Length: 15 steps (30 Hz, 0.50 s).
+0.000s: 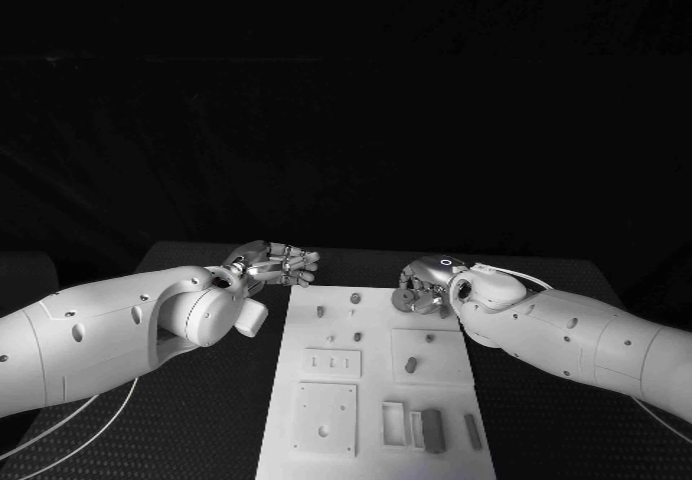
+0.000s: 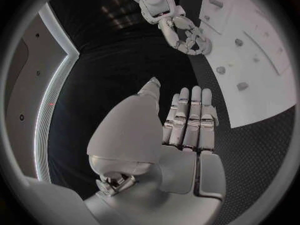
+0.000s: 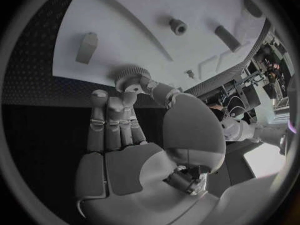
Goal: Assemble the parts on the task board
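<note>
The board (image 1: pixel 378 380) lies lengthwise on the table (image 1: pixel 202 420), running from the centre down to 6 o'clock in the head view, where its near end is cut off. The right hand (image 1: pixel 421 288) sits at the board's far right corner, about 1 o'clock from its middle, and its arm hides part of the right edge. In the right wrist view this hand (image 3: pixel 134 145) pinches a small toothed gear (image 3: pixel 132 78) at its fingertips, over the board's edge. The left hand (image 1: pixel 274 264) hovers off the far left corner, at 11 o'clock, fingers straight and together, holding nothing. Small parts (image 1: pixel 355 297) dot the board; their shapes are hard to make out, perhaps pegs.
</note>
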Motion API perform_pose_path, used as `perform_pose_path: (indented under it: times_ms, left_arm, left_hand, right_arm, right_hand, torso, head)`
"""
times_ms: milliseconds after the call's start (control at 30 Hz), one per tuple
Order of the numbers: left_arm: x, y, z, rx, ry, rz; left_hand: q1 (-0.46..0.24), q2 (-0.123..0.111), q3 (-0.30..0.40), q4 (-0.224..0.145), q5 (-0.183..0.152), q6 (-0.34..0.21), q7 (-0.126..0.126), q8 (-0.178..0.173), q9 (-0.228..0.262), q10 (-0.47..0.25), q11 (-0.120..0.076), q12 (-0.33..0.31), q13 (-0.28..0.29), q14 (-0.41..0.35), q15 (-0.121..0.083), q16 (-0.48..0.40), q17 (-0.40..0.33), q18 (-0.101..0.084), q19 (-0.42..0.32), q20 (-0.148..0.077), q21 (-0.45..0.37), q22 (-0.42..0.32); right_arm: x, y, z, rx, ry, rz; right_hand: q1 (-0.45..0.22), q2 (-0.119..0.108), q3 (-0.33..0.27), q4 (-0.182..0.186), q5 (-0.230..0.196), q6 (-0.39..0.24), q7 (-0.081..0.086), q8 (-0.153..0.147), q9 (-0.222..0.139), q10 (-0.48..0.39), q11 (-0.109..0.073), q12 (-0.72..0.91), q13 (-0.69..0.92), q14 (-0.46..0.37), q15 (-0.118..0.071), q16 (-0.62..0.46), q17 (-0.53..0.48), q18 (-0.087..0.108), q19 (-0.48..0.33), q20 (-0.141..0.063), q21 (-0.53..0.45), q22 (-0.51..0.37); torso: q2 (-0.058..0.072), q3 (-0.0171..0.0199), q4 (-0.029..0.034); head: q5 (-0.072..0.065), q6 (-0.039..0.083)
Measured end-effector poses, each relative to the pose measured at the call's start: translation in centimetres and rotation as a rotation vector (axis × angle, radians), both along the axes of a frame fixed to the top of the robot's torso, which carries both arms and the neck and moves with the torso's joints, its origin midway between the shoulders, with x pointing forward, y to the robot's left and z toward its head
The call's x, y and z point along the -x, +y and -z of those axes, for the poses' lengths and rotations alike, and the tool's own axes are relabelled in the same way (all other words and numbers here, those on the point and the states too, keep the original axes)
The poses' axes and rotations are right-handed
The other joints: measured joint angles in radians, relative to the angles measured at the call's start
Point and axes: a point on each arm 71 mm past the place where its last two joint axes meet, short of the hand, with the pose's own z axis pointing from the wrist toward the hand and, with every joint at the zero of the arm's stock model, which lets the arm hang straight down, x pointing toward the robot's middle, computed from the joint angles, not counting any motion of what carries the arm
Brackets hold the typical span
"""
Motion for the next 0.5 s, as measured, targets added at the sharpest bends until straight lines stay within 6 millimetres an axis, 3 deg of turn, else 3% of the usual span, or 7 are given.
perform_pose_path:
  times_ms: [500]
  left_arm:
    - [0.0,0.1,0.0,-0.001,-0.001,-0.002]
  left_hand:
    - [0.0,0.0,0.0,0.0,0.0,0.0,0.0,0.0,0.0,0.0,0.0,0.0,0.0,0.0,0.0,-0.004,0.001,0.0,0.0,0.0,-0.004,0.0]
  right_arm:
    - [1.7,3.7,-1.2,-0.032,-0.108,-0.055]
  right_hand:
    - [-0.013,-0.042,0.021,0.028,-0.004,0.008,-0.008,-0.006,0.003,0.006,-0.006,0.0,-0.017,0.012,-0.006,0.003,-0.008,0.0,0.012,-0.005,0.0,0.0]
  torso:
    - [0.0,0.0,0.0024]
  head:
    - [0.003,0.002]
